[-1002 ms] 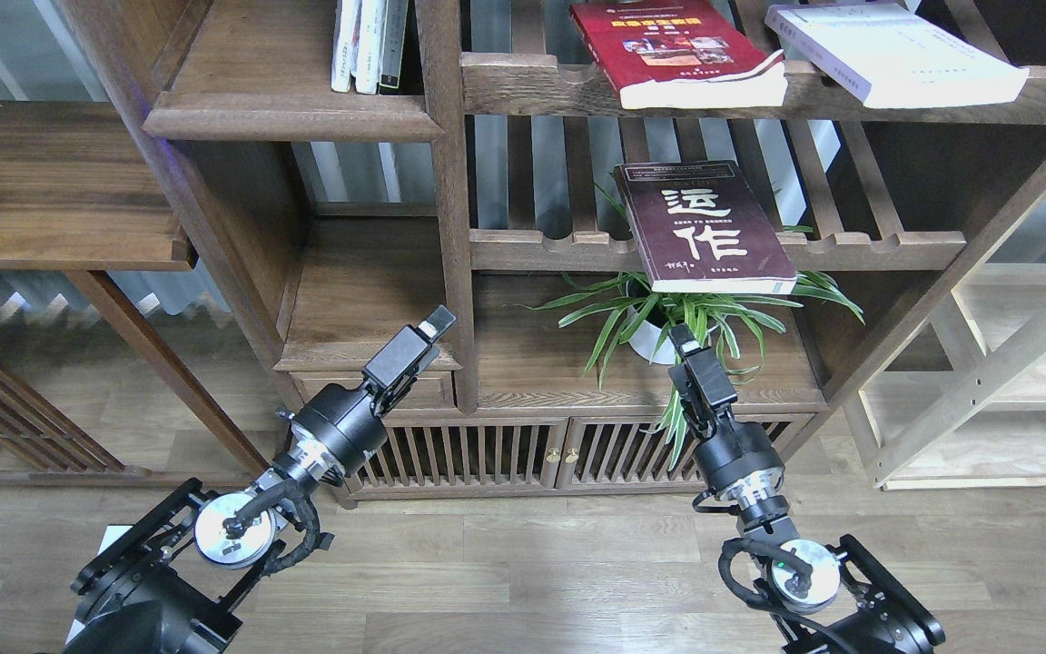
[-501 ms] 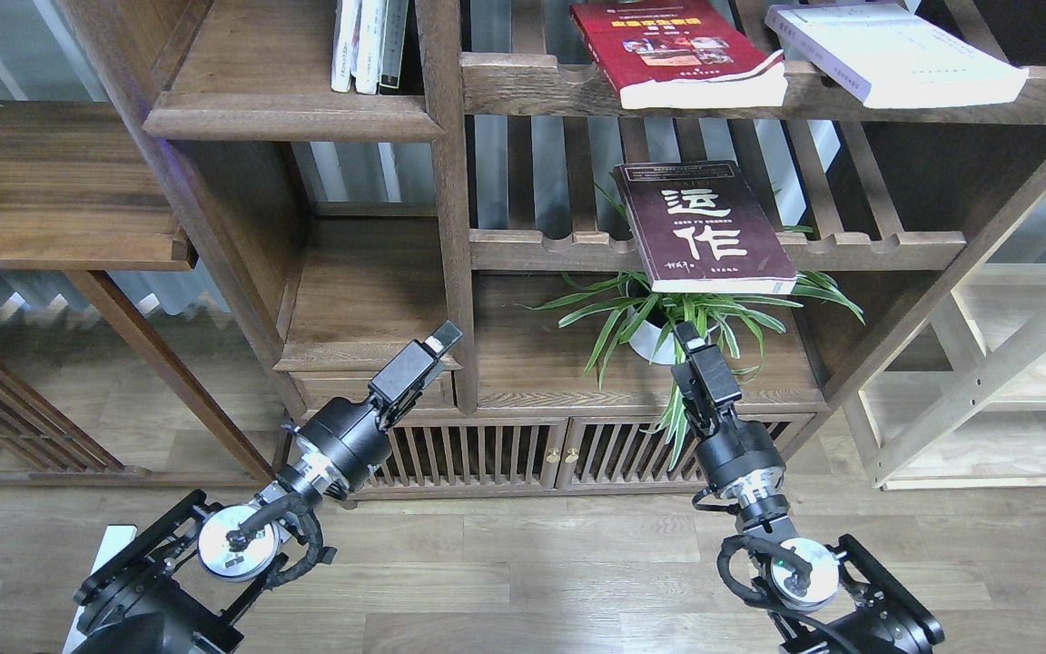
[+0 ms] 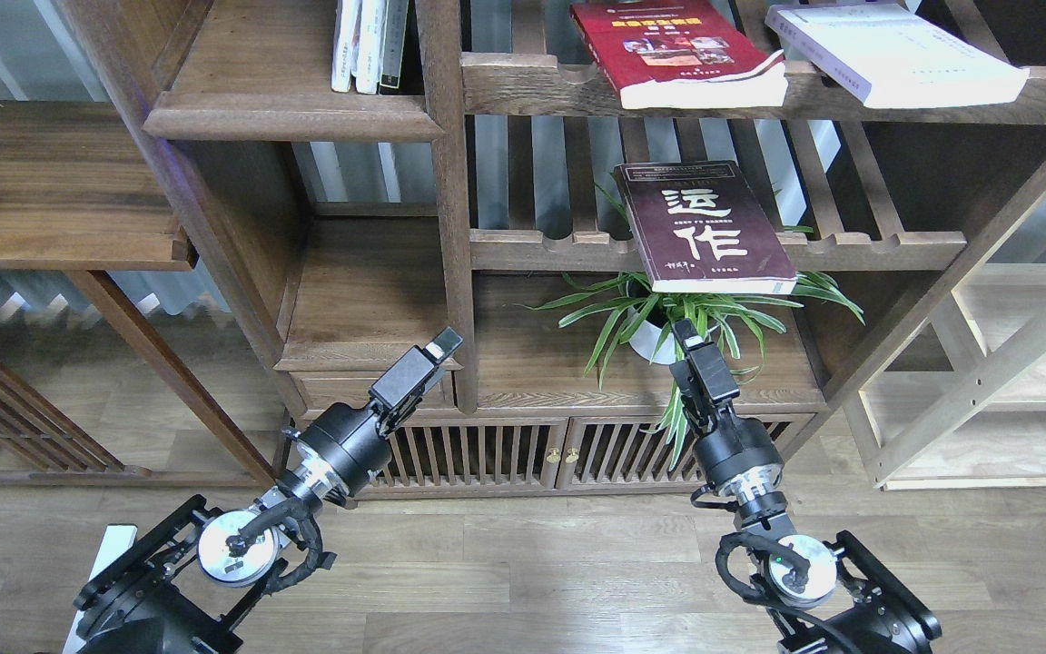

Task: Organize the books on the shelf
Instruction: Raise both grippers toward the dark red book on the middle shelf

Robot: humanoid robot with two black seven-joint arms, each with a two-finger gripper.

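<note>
3 paperbacks lie flat on slatted racks right of a dark wooden post. A maroon book (image 3: 703, 227) with big white characters rests on the lower rack (image 3: 850, 247), its near end jutting over the scalloped front rail, above a leafy green plant (image 3: 695, 313) in a white pot. A bright red book (image 3: 675, 53) with a yellow title and small photos lies on the upper rack (image 3: 532, 84), its near edge overhanging the rail and its page block showing pale. Just right of it, apart, a plain white book (image 3: 891, 53) lies at an angle, one corner past the rail.

The shelf (image 3: 291, 113), a solid dark-brown board with a thick rounded moulded front edge, sits upper left in a narrow bay. 3 thin books (image 3: 369, 45) stand upright at its far right, leaving bare board to their left.

Both black arms rise from the near edge over pale plank flooring. The left pincer (image 3: 432, 350) points up and right, in front of a lower cabinet ledge; it holds nothing, and I cannot tell how far it is parted. The right pincer (image 3: 688, 334) points up, just below the maroon book's overhanging end, among the plant leaves; it is seen narrow and dark, so its opening cannot be told, and it grips nothing.
</note>
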